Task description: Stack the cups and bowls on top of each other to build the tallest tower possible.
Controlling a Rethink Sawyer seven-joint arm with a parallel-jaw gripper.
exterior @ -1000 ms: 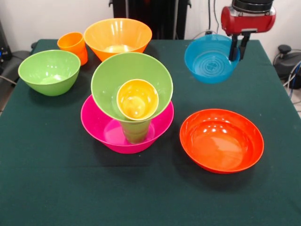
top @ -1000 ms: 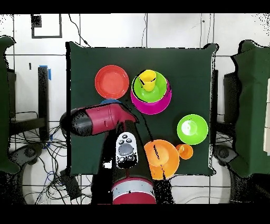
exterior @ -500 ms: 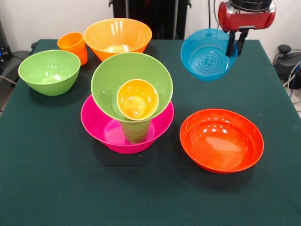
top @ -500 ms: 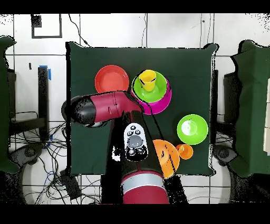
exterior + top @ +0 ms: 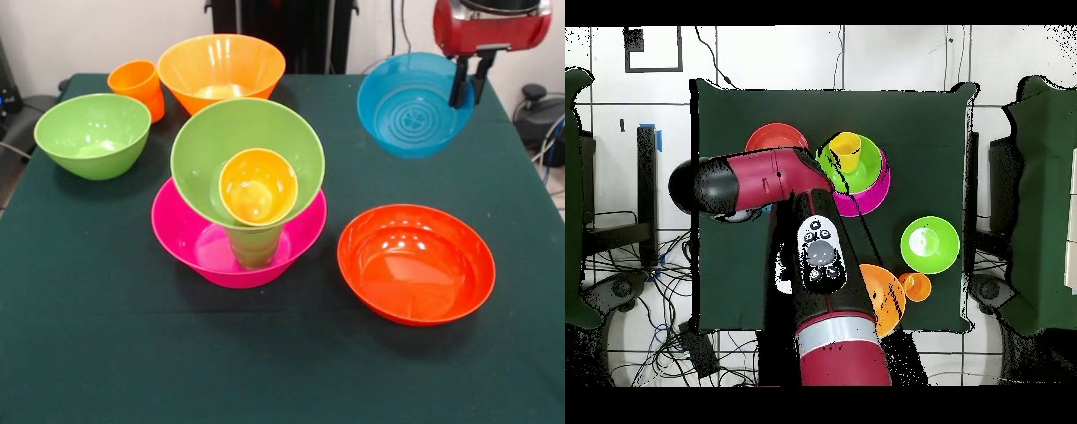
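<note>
Front cam low across table [image 5: 88, 353]; overhead straight down, both share it.

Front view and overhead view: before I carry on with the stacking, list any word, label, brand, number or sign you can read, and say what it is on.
None: no readable text in either view.
The bowls, cups and green table cloth are plain.
The blue bowl, held up by the pincer, has only moulded rings inside.
The arm's cuff shows round buttons in the overhead view; any marks on them are too small to read.
</note>
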